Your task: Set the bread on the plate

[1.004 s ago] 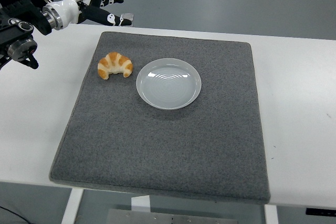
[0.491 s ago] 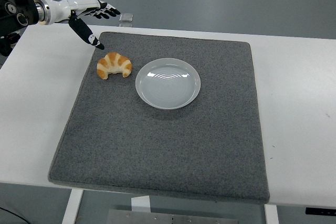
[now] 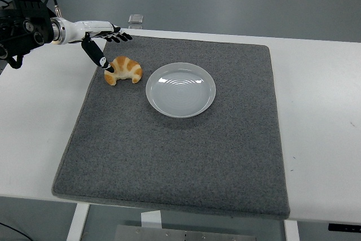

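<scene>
one croissant (image 3: pixel 123 70), one plate (image 3: pixel 180 90), one left hand (image 3: pixel 102 39)

Black-jointed left arm (image 3: pixel 25 26), white-shelled left hand (image 3: pixel 93 32) with black-tipped fingers (image 3: pixel 121 37).

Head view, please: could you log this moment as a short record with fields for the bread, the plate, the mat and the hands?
bread: croissant, lying on the mat's far-left part, left of the plate, not on it
plate: white plate, nothing on it, on the mat
mat: grey mat covering the middle of the white table
left hand: left hand, fingers spread, thumb tip down at the croissant's left end, no grasp yet
right hand: not in view
</scene>
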`<state>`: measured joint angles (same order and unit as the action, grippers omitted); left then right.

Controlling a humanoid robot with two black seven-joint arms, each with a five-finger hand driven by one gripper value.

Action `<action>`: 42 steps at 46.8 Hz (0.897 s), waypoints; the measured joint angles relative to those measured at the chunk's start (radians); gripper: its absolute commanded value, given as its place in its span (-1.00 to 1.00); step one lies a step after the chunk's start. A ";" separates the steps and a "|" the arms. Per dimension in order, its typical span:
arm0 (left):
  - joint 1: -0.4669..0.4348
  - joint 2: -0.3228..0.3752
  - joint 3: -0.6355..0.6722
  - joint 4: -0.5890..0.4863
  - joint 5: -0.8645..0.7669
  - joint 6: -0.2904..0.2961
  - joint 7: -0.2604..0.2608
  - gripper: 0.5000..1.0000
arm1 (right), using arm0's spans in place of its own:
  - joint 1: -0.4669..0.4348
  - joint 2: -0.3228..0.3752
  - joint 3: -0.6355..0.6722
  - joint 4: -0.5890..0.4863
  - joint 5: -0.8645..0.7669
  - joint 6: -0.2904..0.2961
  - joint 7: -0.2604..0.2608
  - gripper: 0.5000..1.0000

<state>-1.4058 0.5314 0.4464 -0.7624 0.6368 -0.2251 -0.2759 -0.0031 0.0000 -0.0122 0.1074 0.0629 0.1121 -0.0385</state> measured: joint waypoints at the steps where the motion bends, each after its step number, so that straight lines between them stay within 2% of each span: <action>1: 0.006 -0.012 0.000 0.010 0.000 0.000 0.000 0.93 | 0.000 0.000 0.000 0.000 0.000 0.000 0.000 0.81; 16: 0.058 -0.112 0.000 0.139 0.021 0.000 0.000 0.90 | 0.000 0.000 0.000 0.000 0.000 0.000 -0.001 0.82; 23: 0.072 -0.140 -0.001 0.166 0.034 0.000 0.000 0.88 | 0.000 0.000 0.000 0.000 0.000 0.000 0.000 0.81; 36: 0.091 -0.177 -0.002 0.222 0.053 0.003 0.000 0.74 | 0.000 0.000 0.000 0.000 0.000 0.000 0.000 0.81; 42: 0.101 -0.184 -0.002 0.224 0.058 0.025 0.000 0.64 | 0.000 0.000 0.000 0.000 0.000 0.000 -0.001 0.81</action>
<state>-1.3052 0.3475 0.4448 -0.5384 0.6948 -0.2004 -0.2761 -0.0031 0.0000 -0.0123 0.1074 0.0629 0.1121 -0.0391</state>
